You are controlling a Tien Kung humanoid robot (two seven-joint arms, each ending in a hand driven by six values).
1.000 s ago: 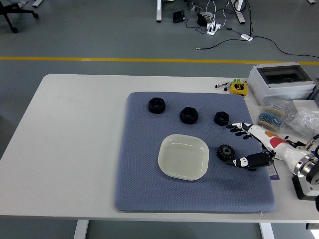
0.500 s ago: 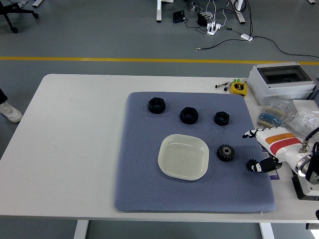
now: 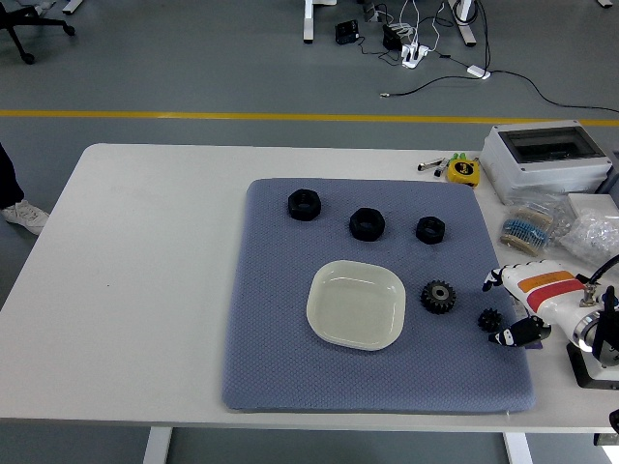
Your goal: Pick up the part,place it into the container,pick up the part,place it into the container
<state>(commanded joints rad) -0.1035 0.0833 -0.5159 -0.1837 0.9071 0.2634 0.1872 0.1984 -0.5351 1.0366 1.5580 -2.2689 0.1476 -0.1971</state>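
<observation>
Gear (image 3: 438,296), mid-right: rigid, light (toothed rim grips well); take across rim. Right hand (image 3: 522,307) fingers apart, empty.

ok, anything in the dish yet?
No. The dish shows only its bare pale floor, nothing covered. The gear lies right of it on the mat.

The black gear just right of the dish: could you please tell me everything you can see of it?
The black gear is a small, dark toothed wheel with a pale hole at its centre, looking like plastic or metal. It lies flat on the blue-grey mat, close beside the pale dish without touching it. Nothing holds it; the right robot hand sits apart, further right.
</observation>
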